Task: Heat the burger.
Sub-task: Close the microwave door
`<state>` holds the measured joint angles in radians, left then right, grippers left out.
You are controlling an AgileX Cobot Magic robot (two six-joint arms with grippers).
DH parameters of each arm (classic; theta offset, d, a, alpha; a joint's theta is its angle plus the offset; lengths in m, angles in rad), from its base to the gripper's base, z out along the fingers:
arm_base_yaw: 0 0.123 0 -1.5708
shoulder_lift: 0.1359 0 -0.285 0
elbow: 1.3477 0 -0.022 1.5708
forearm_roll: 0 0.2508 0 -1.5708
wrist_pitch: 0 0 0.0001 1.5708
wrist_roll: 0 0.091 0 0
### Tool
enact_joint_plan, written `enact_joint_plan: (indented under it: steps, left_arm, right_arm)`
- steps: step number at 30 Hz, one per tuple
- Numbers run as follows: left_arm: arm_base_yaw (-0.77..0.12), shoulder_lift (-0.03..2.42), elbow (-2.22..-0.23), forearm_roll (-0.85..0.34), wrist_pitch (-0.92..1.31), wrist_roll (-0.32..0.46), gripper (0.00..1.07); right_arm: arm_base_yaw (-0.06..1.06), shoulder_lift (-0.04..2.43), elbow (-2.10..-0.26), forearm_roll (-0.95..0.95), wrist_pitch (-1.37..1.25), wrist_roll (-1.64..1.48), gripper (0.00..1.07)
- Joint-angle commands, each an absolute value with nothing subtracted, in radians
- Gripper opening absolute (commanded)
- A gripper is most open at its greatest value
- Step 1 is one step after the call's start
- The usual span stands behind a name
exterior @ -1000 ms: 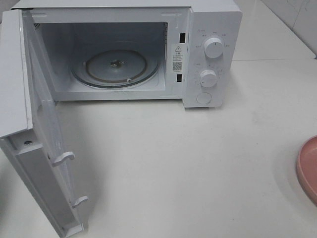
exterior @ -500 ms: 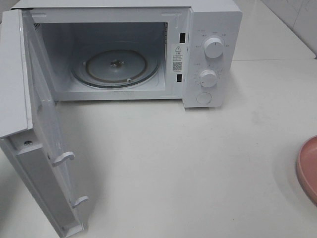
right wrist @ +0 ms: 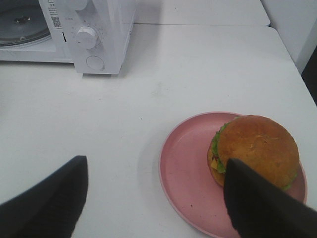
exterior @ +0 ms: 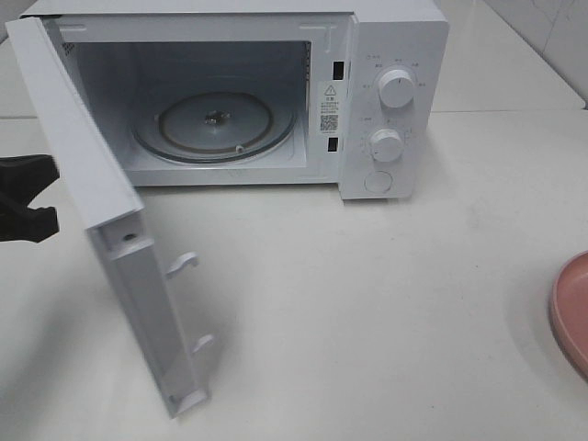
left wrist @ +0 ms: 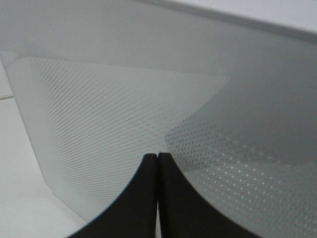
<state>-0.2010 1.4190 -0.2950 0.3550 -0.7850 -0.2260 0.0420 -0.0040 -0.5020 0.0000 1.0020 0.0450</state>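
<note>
While the microwave door (exterior: 110, 230) stands open, the burger (right wrist: 255, 148) rests on the pink plate (right wrist: 185, 183), just ahead of the released right hand (right wrist: 153, 198). Left hand (left wrist: 157, 163) is clenched, empty. Only closing the door remains.

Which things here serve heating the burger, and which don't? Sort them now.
For the job:
burger
pink plate
microwave
microwave door
turntable
left claw
right claw

Just there:
table
</note>
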Motion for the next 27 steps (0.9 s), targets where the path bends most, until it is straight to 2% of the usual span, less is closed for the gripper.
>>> enact_joint_plan:
  steps: [1, 6, 10, 14, 16, 17, 18, 20, 21, 22, 23, 27]
  left_arm:
    - [-0.242, 1.439, -0.313, 0.278, -0.799, -0.201, 0.00]
    - [-0.317, 1.492, -0.364, 0.210, -0.797, -0.198, 0.00]
    - [-0.352, 1.525, -0.402, 0.208, -0.784, -0.197, 0.00]
    - [-0.407, 1.570, -0.456, 0.166, -0.759, -0.168, 0.00]
    - [-0.456, 1.601, -0.494, 0.094, -0.748, -0.129, 0.00]
    - [-0.456, 1.601, -0.494, 0.094, -0.748, -0.129, 0.00]
    - [-0.484, 1.620, -0.518, 0.033, -0.746, -0.092, 0.00]
    - [-0.496, 1.628, -0.530, 0.007, -0.746, -0.074, 0.00]
    - [-0.525, 1.647, -0.554, -0.056, -0.746, -0.033, 0.00]
    - [-0.525, 1.647, -0.554, -0.056, -0.746, -0.033, 0.00]
    - [-0.551, 1.665, -0.579, -0.128, -0.746, 0.000, 0.00]
    - [-0.582, 1.691, -0.618, -0.214, -0.747, 0.043, 0.00]
  right_arm:
    - [0.036, -0.031, -0.499, 0.000, 0.993, 0.034, 0.75]
    - [0.036, -0.031, -0.499, 0.000, 0.993, 0.034, 0.75]
    - [0.036, -0.031, -0.499, 0.000, 0.993, 0.034, 0.75]
    - [0.036, -0.031, -0.499, 0.000, 0.993, 0.034, 0.75]
    - [0.036, -0.031, -0.499, 0.000, 0.993, 0.034, 0.75]
    - [0.036, -0.031, -0.499, 0.000, 0.993, 0.034, 0.75]
    - [0.036, -0.031, -0.499, 0.000, 0.993, 0.034, 0.75]
    - [0.036, -0.031, -0.499, 0.000, 0.993, 0.034, 0.75]
    - [0.036, -0.031, -0.499, 0.000, 0.993, 0.034, 0.75]
    - [0.036, -0.031, -0.499, 0.000, 0.993, 0.034, 0.75]
    - [0.036, -0.031, -0.499, 0.000, 0.993, 0.034, 0.75]
    - [0.036, -0.031, -0.499, 0.000, 0.993, 0.034, 0.75]
